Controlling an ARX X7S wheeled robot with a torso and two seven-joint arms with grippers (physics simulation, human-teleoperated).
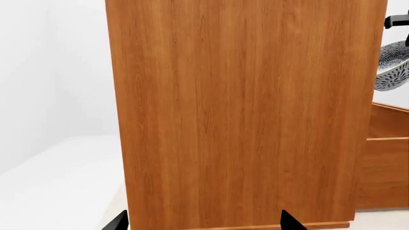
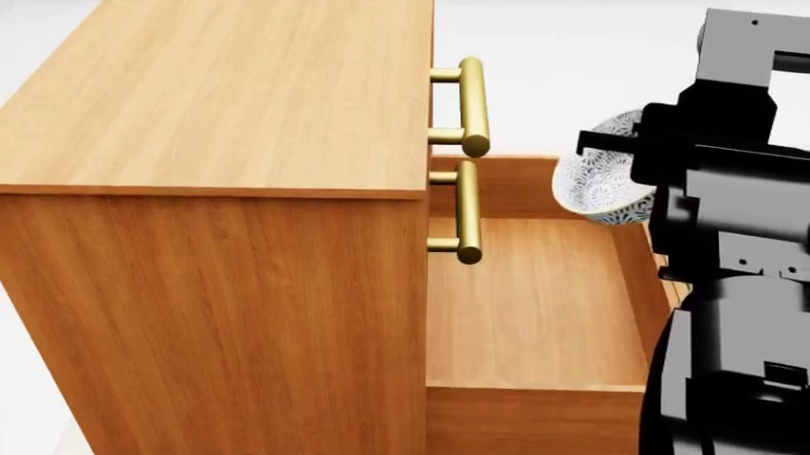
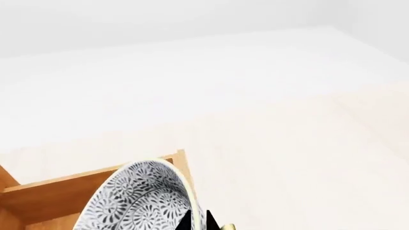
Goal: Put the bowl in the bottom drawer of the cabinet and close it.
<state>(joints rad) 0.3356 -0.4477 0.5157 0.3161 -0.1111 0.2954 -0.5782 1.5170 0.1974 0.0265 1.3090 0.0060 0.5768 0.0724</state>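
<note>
Judged the bowl (image 2: 602, 180) light, stiff, slippery, fragile; best pinched at rim. Right gripper (image 3: 199, 221) clamped there, above bottom drawer (image 2: 532, 313). Left gripper (image 1: 203, 223) apart.

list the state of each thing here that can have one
bottom drawer: pulled open, nothing inside
two upper drawers: shut
bowl: held tilted above the open drawer's far end
right end effector: shut on the bowl's rim
left end effector: open, holding nothing, facing the cabinet side

Head view looks down on the cabinet (image 2: 215, 104); left wrist faces its side closely.
</note>
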